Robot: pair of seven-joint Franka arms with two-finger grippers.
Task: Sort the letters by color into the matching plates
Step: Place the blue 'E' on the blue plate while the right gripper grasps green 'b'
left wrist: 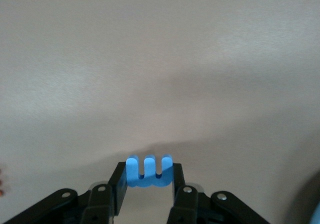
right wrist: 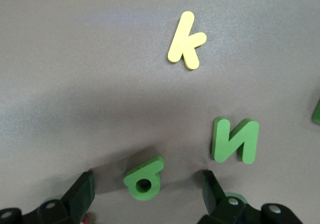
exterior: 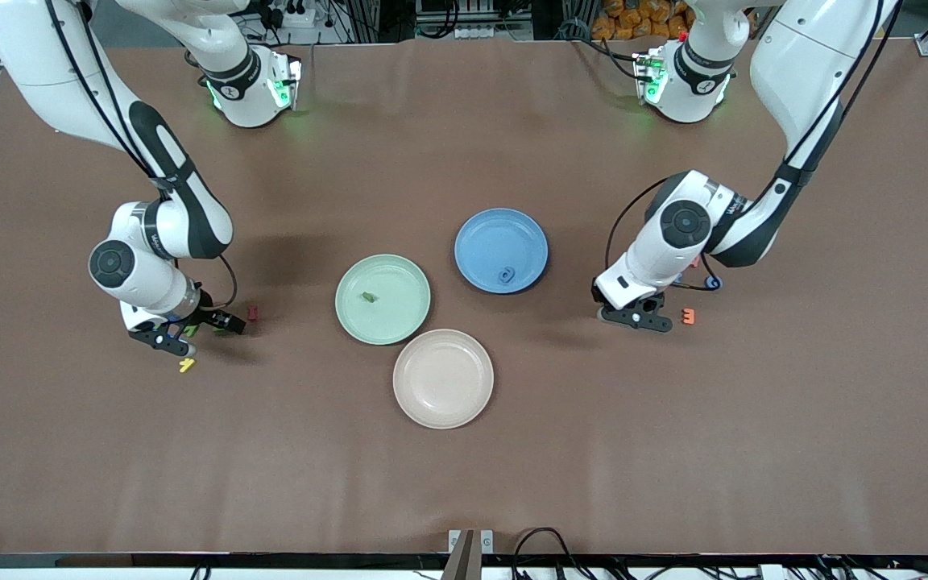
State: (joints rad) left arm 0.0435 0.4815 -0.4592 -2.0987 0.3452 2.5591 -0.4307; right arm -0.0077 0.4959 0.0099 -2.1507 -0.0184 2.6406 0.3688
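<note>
One blue letter m (left wrist: 149,173) sits clamped in the left gripper (exterior: 633,316), at about four o'clock from the blue plate (exterior: 480,242). Two green letters (right wrist: 145,178) lie at nine o'clock from the mint plate (exterior: 399,322), beneath the spread-apart right gripper (exterior: 178,334).

Legible characters, toy letters on tabletop (right wrist: 75,59): yellow letter "k" (right wrist: 186,41); green letter "N" (right wrist: 234,140); green letter (right wrist: 144,178), "a" or "g", uncertain. No brands, labels or numbers readable elsewhere.
</note>
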